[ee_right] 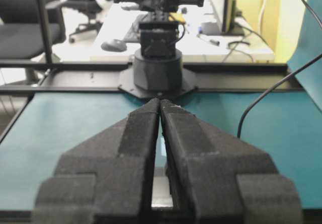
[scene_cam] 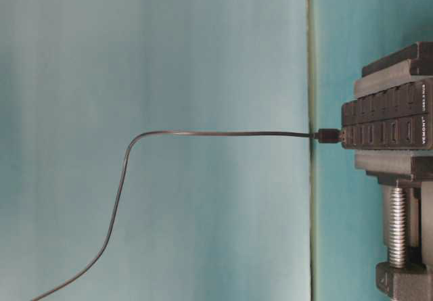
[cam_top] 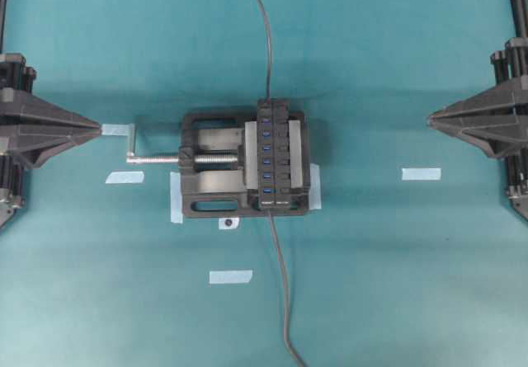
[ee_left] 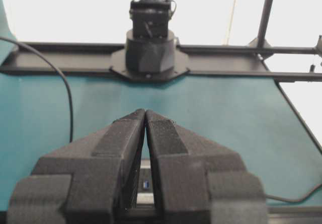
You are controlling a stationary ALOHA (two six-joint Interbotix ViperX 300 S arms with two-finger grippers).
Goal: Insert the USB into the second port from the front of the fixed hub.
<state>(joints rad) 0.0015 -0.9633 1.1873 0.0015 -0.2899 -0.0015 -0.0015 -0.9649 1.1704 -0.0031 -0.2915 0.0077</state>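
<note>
— Looking for the fixed hub [cam_top: 276, 154]?
— Lying mid-table, clamped in a blocky matte black vise [cam_top: 206, 194]. Running long and narrow, showing a row of blue-tongued ports with square black buttons alongside.

— Reading anything on it?
— Making out "VEMONT" in white on the end, from table level. Finding the smaller print beside it too fine to read.

— And spotting the USB [scene_cam: 329, 136]?
— Sitting right against the hub's far end, small, black and boxy, trailing a long thin dark cable [scene_cam: 203, 133] that is curving away in a loose bend. Not managing to tell whether seated in a port or only touching.

— Seeing other cables?
— Noting a thicker grey cable [cam_top: 283, 301] leaving the hub's near end across the teal cloth of the table [cam_top: 396, 284].

— Checking the pincers?
— Finding the left pincer [ee_left: 145, 112] pressed together at the tips, gripping nothing, rough black foam pads on wedge-shaped fingers. Finding the right pincer [ee_right: 160, 102] likewise pinched to the tips, carrying nothing. Both hanging well apart from the vise, at opposite table edges.

— Noticing anything else?
— Catching a threaded silver screw [cam_top: 165, 159] with a crank handle, and pale blue tape strips [cam_top: 421, 173] scattered flat on the cloth.
</note>
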